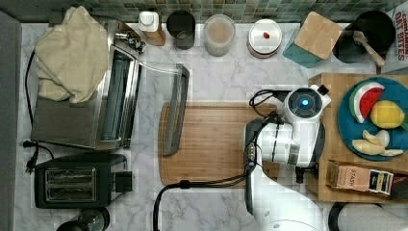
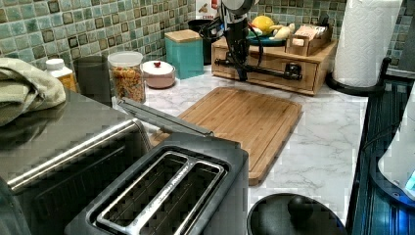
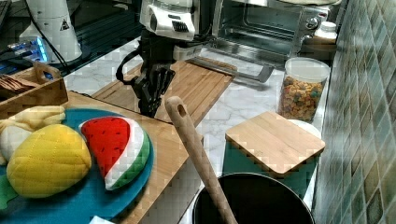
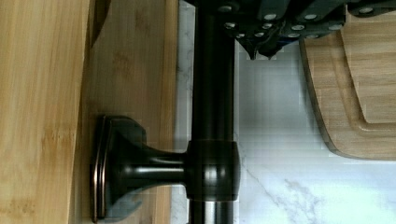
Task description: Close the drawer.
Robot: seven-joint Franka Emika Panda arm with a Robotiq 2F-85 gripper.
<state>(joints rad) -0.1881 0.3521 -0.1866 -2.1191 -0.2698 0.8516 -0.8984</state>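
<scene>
In the left view, from left to right, you see the toaster oven (image 2: 73,147) with its door down, the cutting board (image 2: 244,122) on the marble counter (image 2: 318,147), then the drawer (image 2: 266,63) under the wooden stand at the back, its front nearly flush. Your gripper (image 2: 241,73) stands at the black bar handle (image 2: 259,71); the wrist view shows its fingertips (image 4: 261,44) just beside the bar, but the jaws do not grip it.
</scene>
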